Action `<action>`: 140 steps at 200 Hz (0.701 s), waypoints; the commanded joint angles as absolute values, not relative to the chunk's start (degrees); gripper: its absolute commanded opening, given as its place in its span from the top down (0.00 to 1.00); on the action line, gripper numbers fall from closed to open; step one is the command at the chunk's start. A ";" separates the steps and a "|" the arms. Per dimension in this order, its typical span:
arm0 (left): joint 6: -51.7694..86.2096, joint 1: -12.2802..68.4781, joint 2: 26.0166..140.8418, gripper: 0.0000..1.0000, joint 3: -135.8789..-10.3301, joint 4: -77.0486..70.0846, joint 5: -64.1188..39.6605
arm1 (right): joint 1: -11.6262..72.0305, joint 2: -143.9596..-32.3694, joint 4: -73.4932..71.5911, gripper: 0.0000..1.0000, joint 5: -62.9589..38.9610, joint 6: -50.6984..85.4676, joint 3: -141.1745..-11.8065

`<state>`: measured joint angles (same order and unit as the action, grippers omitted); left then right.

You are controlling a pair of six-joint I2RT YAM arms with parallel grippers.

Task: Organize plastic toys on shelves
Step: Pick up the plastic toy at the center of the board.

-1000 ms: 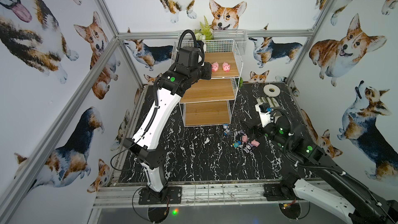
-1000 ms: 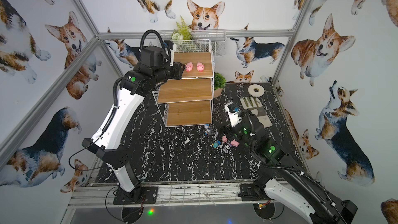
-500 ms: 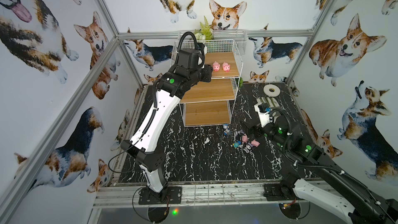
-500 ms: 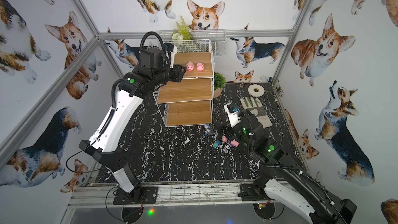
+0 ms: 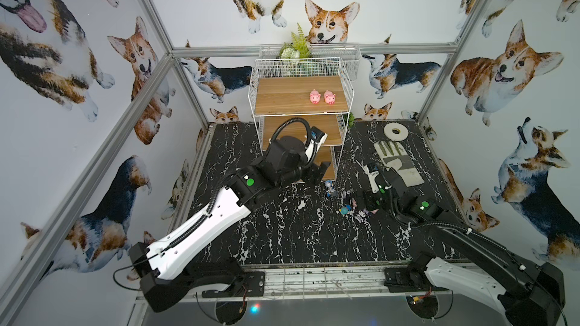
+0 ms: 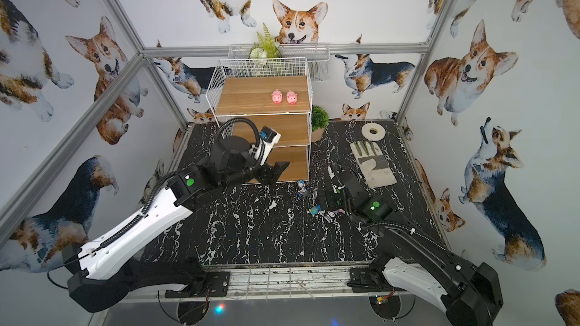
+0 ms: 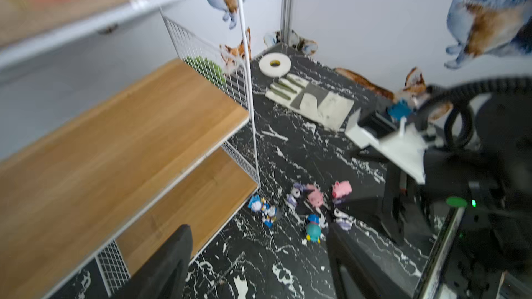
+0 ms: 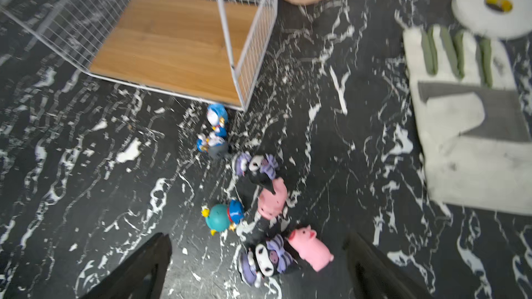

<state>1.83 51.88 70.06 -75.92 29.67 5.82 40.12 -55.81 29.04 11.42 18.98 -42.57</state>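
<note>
Both top views: two pink pigs on top shelf

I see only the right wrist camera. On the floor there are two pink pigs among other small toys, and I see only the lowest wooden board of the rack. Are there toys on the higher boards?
Observer: Yes. On the top shelf a pink pig stands beside a second pig, both toward its right half.
Operator: And one level lower?
Observer: The middle shelf is bare wherever the left wrist view shows it; in both top views the left arm hides part of it.
Operator: What does that arm do?
Observer: The left gripper is open and empty, by the front of the lowest shelf.
</note>
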 commanded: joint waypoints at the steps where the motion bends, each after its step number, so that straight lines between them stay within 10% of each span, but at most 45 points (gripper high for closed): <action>1: 3.81 52.55 67.02 0.19 -64.96 21.09 2.60 | 37.70 -59.96 31.57 0.16 7.82 24.89 -41.44; 62: 11.64 52.56 67.29 0.14 -39.29 2.03 -1.13 | 33.60 -74.92 28.99 0.48 3.11 26.21 -43.95; 140: 11.47 52.56 74.70 0.08 -37.35 -2.86 -2.71 | 27.68 -83.25 22.22 0.54 -5.41 28.29 -44.06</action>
